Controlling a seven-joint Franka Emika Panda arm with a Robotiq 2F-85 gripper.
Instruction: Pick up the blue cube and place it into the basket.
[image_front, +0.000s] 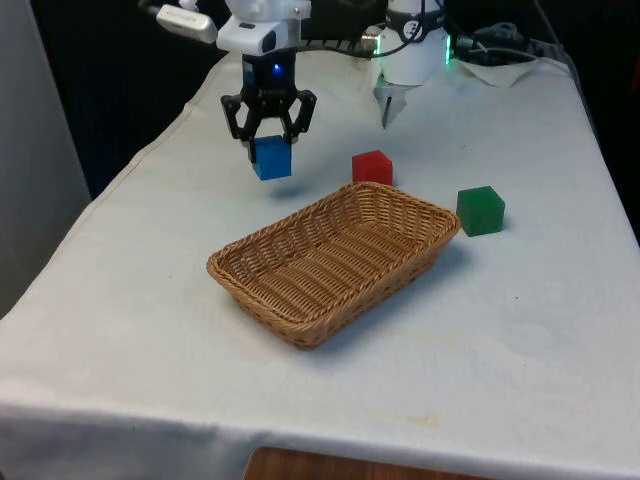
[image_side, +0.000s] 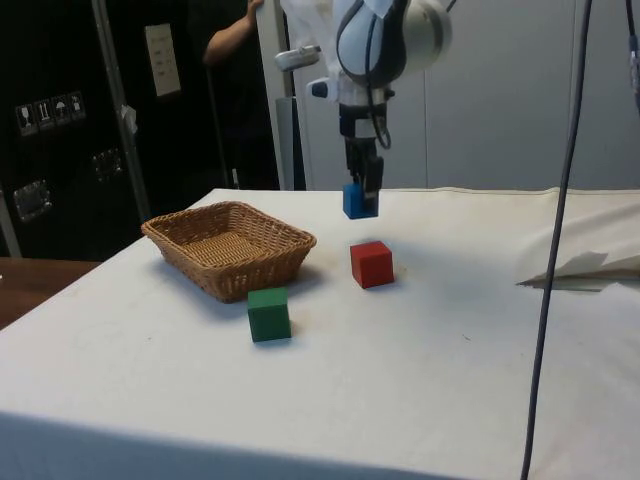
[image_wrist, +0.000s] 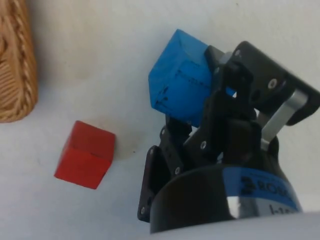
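Observation:
My gripper (image_front: 268, 140) is shut on the blue cube (image_front: 271, 158), which hangs clear of the cloth, toward the front view's left of the red cube. In the side view the blue cube (image_side: 359, 200) sits under the gripper (image_side: 362, 184), above the table behind the red cube. The wrist view shows the blue cube (image_wrist: 181, 79) clamped between the black fingers (image_wrist: 225, 90). The woven wicker basket (image_front: 262, 290) lies mid-table with nothing in it, nearer the front camera than the held cube; its rim (image_side: 178, 247) also appears in the side view.
A red cube (image_front: 372, 167) rests just beyond the basket's far rim. A green cube (image_front: 481, 211) stands to the basket's right in the front view. A person's arm (image_side: 232, 38) shows behind the table in the side view. Crumpled cloth (image_side: 585, 265) lies at that view's right.

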